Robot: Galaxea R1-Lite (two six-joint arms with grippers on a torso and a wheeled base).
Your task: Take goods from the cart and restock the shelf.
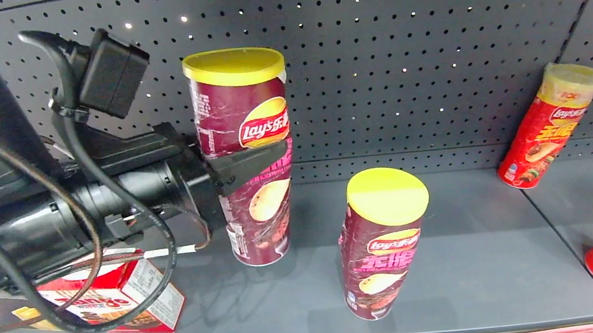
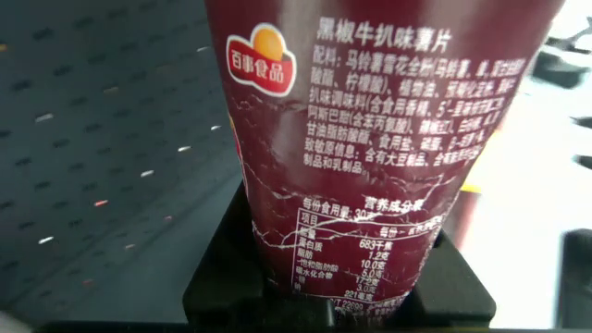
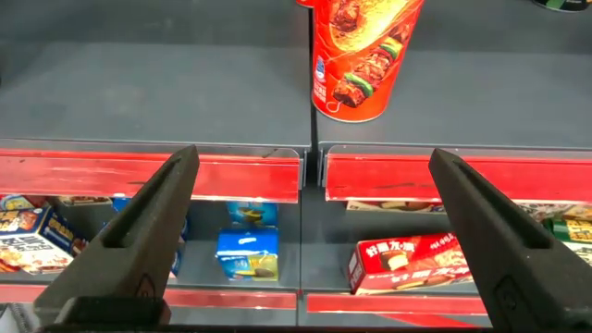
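Nearest, at the lower left of the head view, a red box (image 1: 139, 304) lies by the front lip of the shelf (image 1: 270, 326). Right of centre, a maroon can (image 1: 384, 246) with a yellow lid stands upright. Behind these, centre-left, the left gripper (image 1: 258, 162) is clamped round the middle of a second maroon can (image 1: 240, 111). It holds that can upright, with the base well above the shelf board. Farther back, at upper right, a red can (image 1: 549, 126) stands upright near the pegboard (image 1: 399, 37). The right gripper (image 3: 313, 157) hangs spread and empty before the shelf edge. The placing step looks to be in hand. The next move calls for settling the base flat, then letting go without tipping the can.
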